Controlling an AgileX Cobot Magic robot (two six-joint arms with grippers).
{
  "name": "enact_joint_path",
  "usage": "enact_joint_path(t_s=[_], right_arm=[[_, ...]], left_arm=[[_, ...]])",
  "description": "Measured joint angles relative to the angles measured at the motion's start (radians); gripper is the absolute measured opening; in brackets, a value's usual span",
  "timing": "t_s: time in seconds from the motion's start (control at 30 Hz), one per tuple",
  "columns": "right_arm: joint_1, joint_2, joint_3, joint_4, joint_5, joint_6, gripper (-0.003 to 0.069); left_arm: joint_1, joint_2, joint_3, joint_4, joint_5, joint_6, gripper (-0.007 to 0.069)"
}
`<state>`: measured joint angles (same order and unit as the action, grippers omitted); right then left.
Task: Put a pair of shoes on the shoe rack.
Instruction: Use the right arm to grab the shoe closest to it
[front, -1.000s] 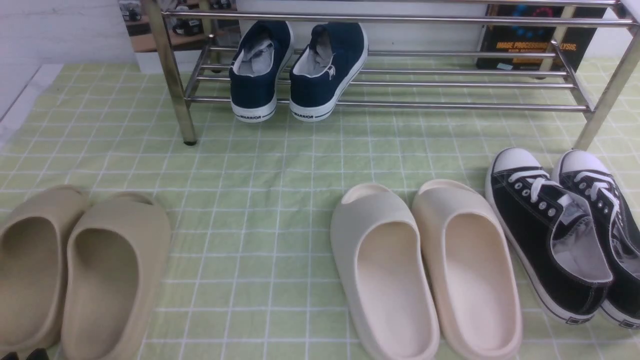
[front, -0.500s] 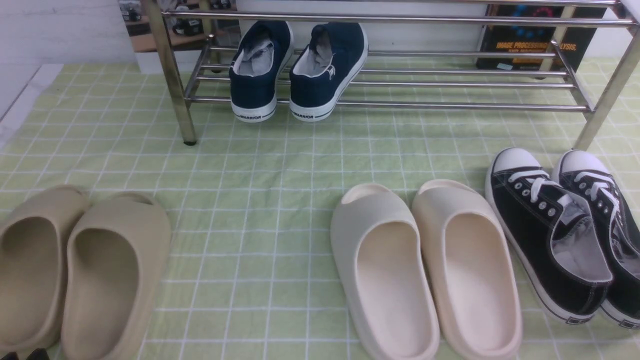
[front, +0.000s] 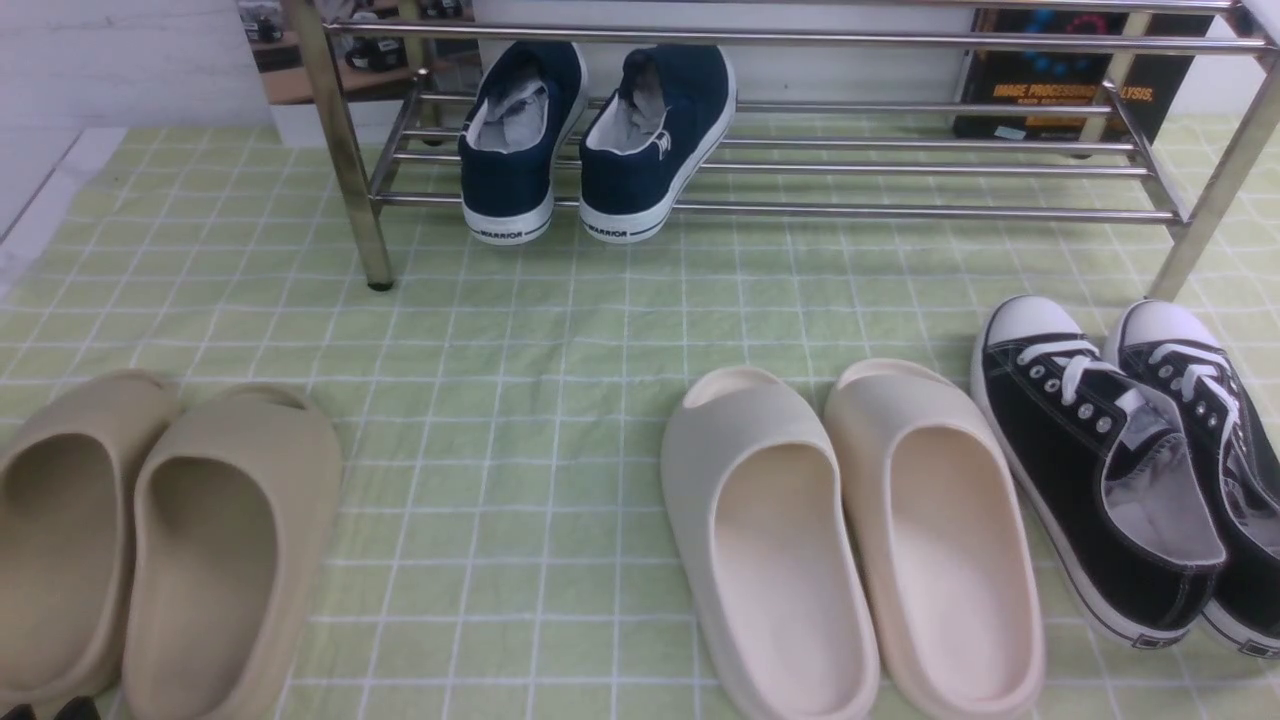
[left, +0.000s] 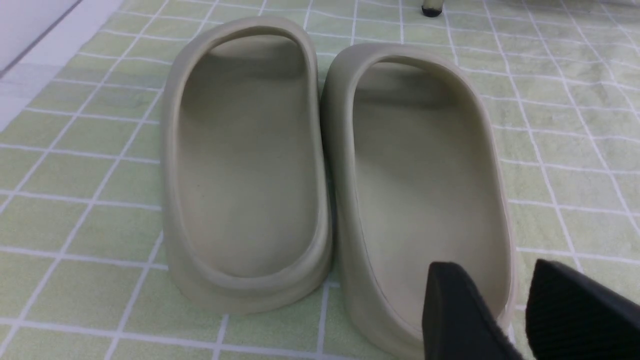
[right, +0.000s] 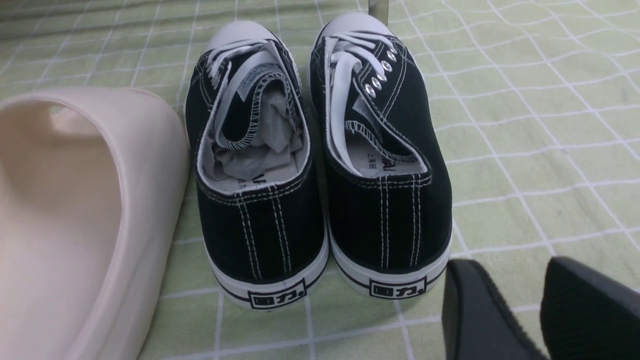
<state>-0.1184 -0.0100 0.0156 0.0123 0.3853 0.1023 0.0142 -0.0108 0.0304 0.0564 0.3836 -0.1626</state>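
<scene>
The pair of shoes, black canvas sneakers with white laces and toe caps, stands on the green checked cloth at the robot's right, not on the shoe rack. The two sit side by side and touching, toes pointing toward the rack and close to its right front leg. Crumpled grey paper fills one of them. A pair of cream slides lies just beside them on the left, and a pair of tan slides lies well apart at the far left. Navy sneakers rest on the left part of the rack's lower rails, heels over the front rail. The right gripper sits behind the black sneakers' heels, clear of them, its jaws parted and empty. The left gripper is near the heel end of one tan slide, its jaws likewise apart and holding nothing.
</scene>
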Motion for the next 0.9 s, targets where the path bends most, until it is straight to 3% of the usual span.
enact_joint_path(t_s=[0.7,0.9], right_arm=[[0.000,0.000,0.000,0.000,0.000,0.000,0.0239],[0.000,0.000,0.000,0.057,0.000,0.000,0.0239]], left_arm=[[0.000,0.000,0.000,0.000,0.000,0.000,0.0239],[0.000,0.000,0.000,0.000,0.000,0.000,0.0239]])
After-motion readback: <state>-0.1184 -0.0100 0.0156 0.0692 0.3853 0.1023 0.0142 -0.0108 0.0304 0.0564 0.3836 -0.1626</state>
